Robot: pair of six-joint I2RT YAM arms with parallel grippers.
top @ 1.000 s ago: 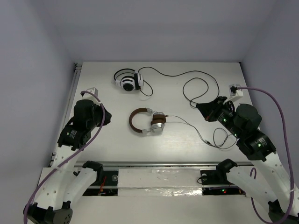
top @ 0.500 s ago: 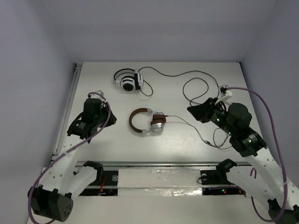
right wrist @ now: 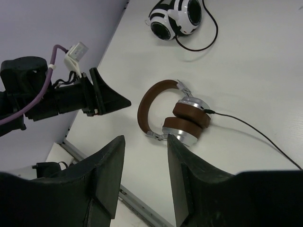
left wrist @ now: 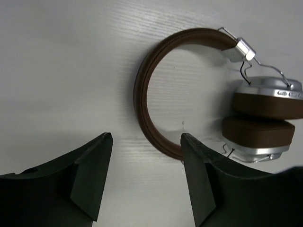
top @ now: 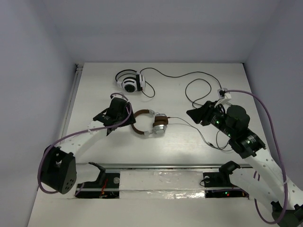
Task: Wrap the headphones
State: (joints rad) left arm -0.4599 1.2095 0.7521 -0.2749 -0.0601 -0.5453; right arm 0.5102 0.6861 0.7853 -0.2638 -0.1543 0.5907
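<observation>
The headphones [top: 147,124] lie flat mid-table, brown headband to the left, brown-and-silver ear cups stacked to the right. Their thin dark cable [top: 191,126] runs right and ends in loose loops beside the right arm. My left gripper [top: 127,112] hovers just left of the headband, open and holding nothing. In the left wrist view the headband [left wrist: 142,85] curves just beyond the gripper [left wrist: 145,137]. My right gripper [top: 191,113] is open and empty, right of the ear cups and above the cable. From the right wrist the headphones [right wrist: 175,116] show beyond its fingers [right wrist: 146,139].
White-and-black headphones [top: 129,82] sit at the back left, and their black cable [top: 199,85] loops across the back right toward the right arm. A metal rail [top: 156,166] runs along the table's near edge. Walls close the left, right and back sides.
Both grippers have opened from shut. The left arm swung right and forward to the headband. The right arm reached left toward the ear cups.
</observation>
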